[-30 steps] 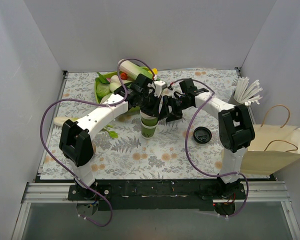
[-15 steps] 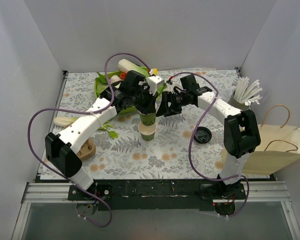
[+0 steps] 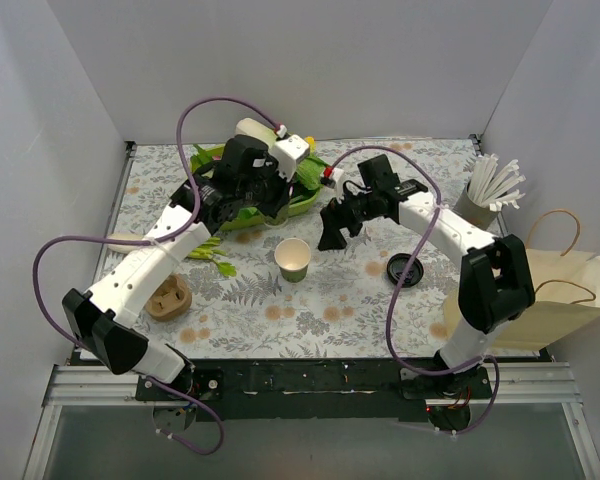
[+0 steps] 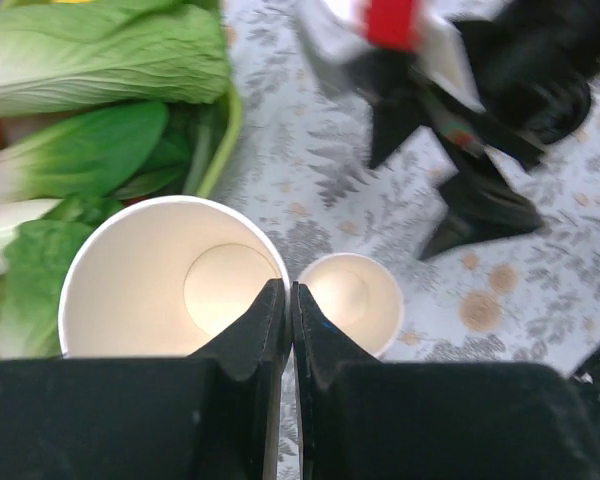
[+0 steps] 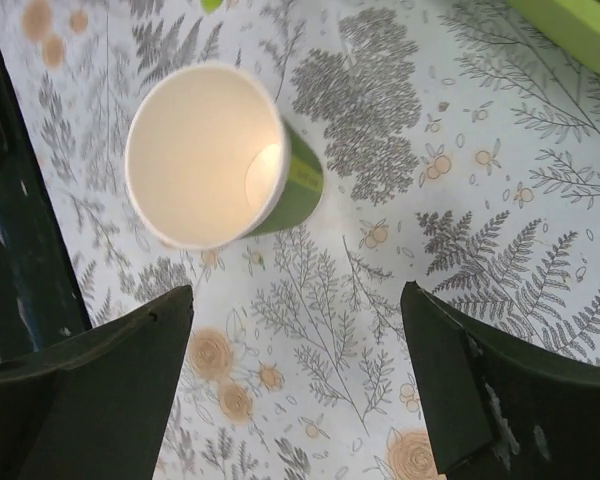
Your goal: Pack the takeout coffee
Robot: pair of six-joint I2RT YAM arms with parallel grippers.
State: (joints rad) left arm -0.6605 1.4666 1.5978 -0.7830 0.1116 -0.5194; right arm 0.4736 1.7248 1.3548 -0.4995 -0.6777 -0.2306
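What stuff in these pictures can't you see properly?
Top view: the held cup is hidden under the left gripper.
Left wrist view: that cup's outside is hidden, and only its inside shows.
Top view: the paper bag is seen at an angle, so only part of its inside shows.
Top view: the brown thing is too small to name.
Right wrist view: the table cup has markings too small to read.
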